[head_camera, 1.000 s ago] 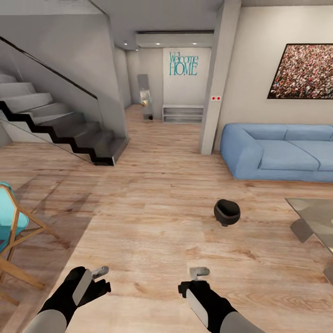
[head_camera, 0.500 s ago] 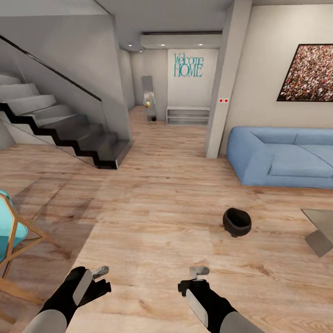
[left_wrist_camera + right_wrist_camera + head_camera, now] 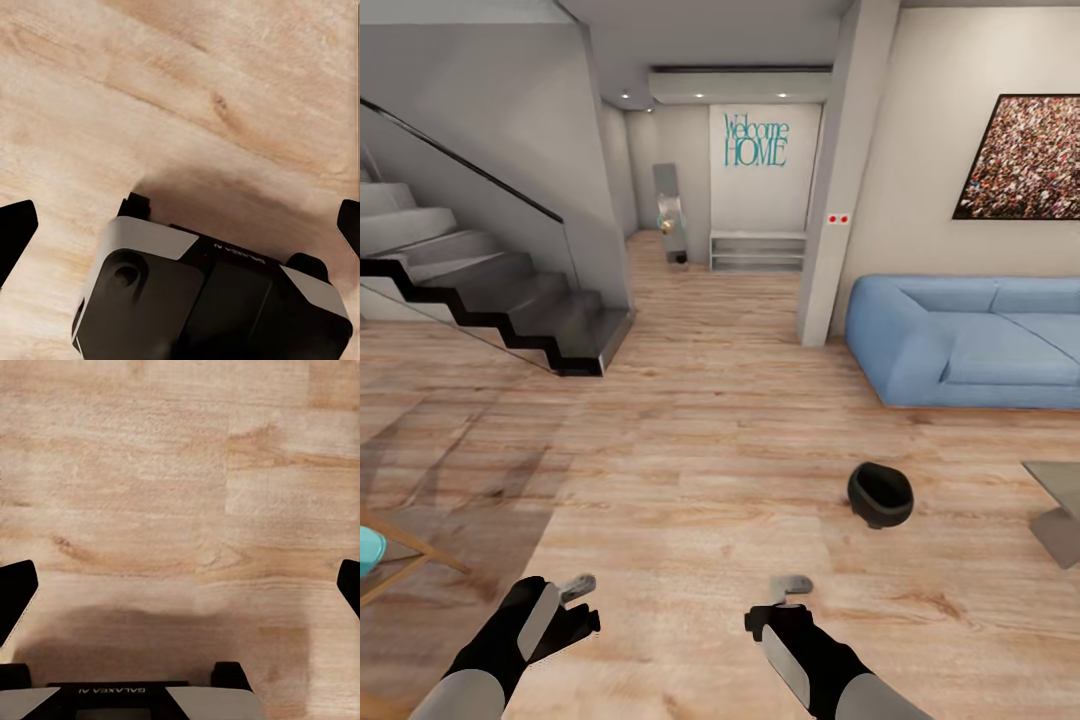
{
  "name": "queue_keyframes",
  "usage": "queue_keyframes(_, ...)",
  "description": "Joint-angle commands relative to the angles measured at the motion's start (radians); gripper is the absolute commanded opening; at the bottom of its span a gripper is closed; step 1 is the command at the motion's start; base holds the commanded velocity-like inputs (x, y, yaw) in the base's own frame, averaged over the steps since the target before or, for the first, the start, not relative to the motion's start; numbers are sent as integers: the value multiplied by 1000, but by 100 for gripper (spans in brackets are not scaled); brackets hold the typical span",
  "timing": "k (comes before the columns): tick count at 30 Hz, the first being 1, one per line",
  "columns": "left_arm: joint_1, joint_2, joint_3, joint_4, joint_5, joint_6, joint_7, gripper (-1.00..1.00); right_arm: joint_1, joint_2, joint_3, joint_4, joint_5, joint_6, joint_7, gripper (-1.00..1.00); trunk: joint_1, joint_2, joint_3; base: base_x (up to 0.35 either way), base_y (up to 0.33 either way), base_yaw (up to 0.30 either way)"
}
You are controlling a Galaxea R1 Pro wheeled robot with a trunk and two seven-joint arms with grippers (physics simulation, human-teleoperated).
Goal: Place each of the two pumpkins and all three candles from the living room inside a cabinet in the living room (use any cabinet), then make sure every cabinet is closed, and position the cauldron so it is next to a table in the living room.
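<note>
The camera has moved on across the floor, so the cauldron now sits nearer and lower in the head view.

Matte-black cauldron on pale, grainy wood floor; blue sofa, teal lettering on beige wall, speckled red-white picture.
</note>
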Motion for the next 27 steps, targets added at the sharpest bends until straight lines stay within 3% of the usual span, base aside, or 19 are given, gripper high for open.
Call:
queue_keyframes(1,0,0,-1,0,0,0,0,100,0,0,0,0,0,0,0,100,0,0,0,315,88,-11)
queue_keyframes(12,0,0,-2,0,0,-1,0,100,0,0,-1,0,-2,-1,0,100,0,0,0,316,47,-6)
queue_keyframes(27,0,0,-2,0,0,-1,0,100,0,0,-1,0,-2,-1,0,100,0,0,0,321,50,-178)
